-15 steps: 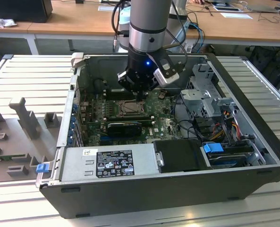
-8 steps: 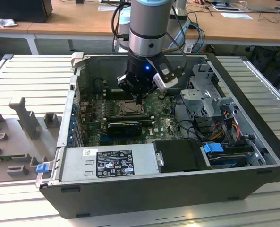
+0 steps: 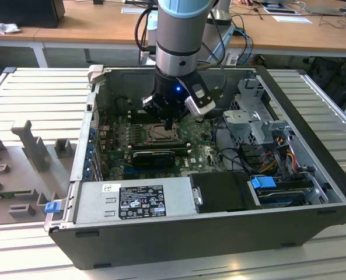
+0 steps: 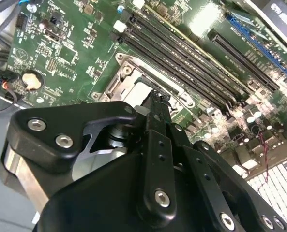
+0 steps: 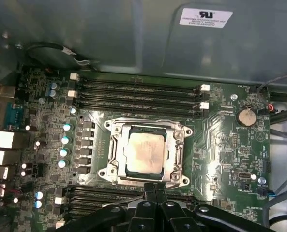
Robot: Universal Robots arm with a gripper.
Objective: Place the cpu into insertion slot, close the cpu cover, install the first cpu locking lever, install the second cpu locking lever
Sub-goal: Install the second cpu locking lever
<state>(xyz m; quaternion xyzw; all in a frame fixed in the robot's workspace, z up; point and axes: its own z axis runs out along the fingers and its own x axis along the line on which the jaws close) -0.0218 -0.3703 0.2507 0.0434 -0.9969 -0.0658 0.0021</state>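
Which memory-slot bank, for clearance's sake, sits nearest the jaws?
The bank beside the gripper; the other bank lies beyond the cpu, by the case wall.

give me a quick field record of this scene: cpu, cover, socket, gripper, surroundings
cpu: pale silvery chip lying flat inside the socket, seen in the first wrist view
cpu cover: silvery frame down around the chip, which shows through its window
insertion slot: on the green motherboard, between banks of long black memory slots
gripper: fingers together, tips at the socket's edge, holding nothing visible
setting: open computer case lying on a ribbed metal table
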